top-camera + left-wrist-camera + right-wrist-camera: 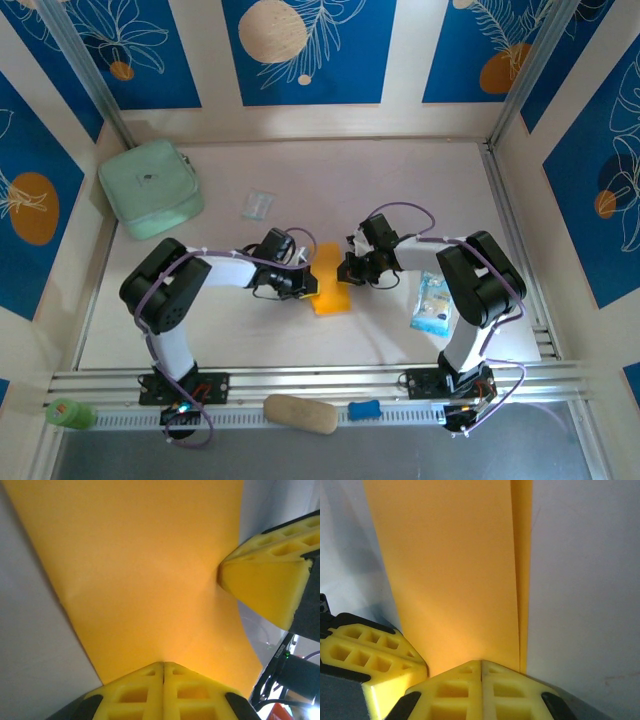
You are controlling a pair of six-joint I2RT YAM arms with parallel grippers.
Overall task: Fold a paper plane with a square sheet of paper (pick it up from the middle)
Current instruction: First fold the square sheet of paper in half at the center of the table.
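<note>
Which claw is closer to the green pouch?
Left. The left gripper is at the paper's left edge, toward the pouch; the right gripper is at the paper's right edge, farther right.

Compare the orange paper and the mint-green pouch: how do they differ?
The orange paper is thin and flat; the mint-green pouch is thick and padded. The paper lies mid-table; the pouch sits at the far-left corner. The paper looks smaller than the pouch. Both rest on the table.

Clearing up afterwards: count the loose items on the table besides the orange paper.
3: mint-green pouch far left, clear wrapper mid-table, blue-and-white packet beside the right arm. Arms may hide more.
</note>
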